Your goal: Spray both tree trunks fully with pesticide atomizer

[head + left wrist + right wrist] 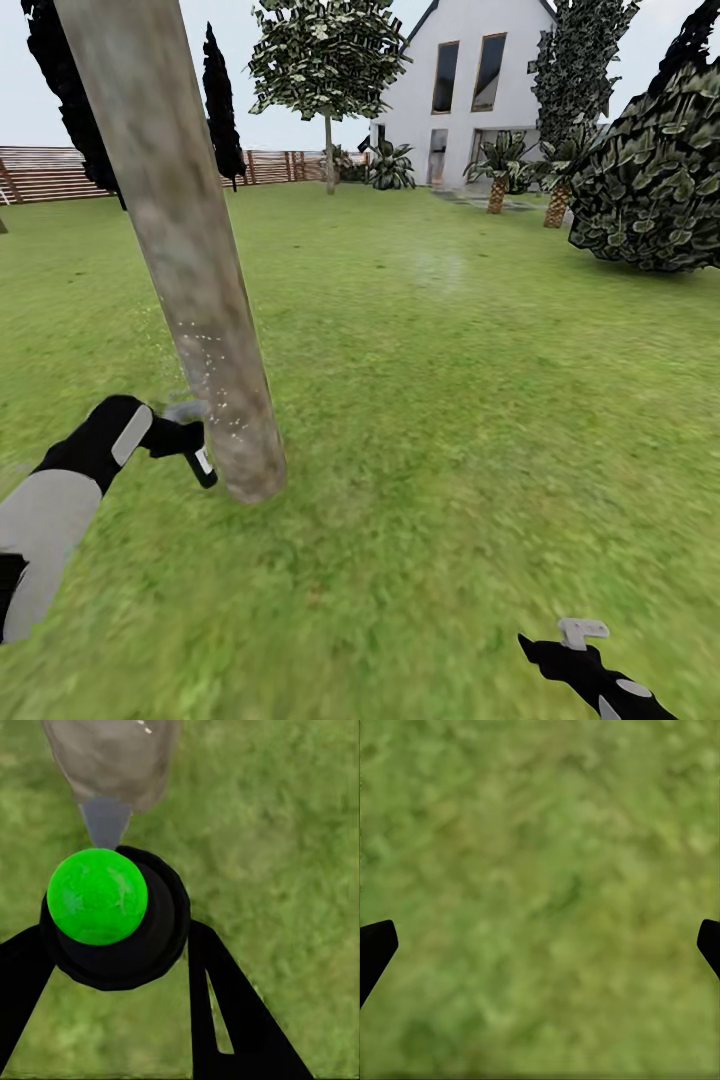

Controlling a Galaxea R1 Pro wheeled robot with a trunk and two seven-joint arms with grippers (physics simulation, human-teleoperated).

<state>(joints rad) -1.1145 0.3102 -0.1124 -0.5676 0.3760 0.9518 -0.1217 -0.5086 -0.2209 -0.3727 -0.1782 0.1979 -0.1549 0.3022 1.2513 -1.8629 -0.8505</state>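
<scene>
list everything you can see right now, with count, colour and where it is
trunk: 1, mottled grey-brown, leaning, left foreground
pesticide: pale specks on the lower trunk
atomizer: 1, dark with green spot, in the left gripper, nozzle toward the trunk
lawn: green, all around
fence: brown slats, far left
house: 1, white, far centre
palms: 2, short, by the house
bush: 1, dark leaves, right
thin tree: 1, far centre
left gripper: black, beside the trunk base
right gripper: black, open over grass
</scene>
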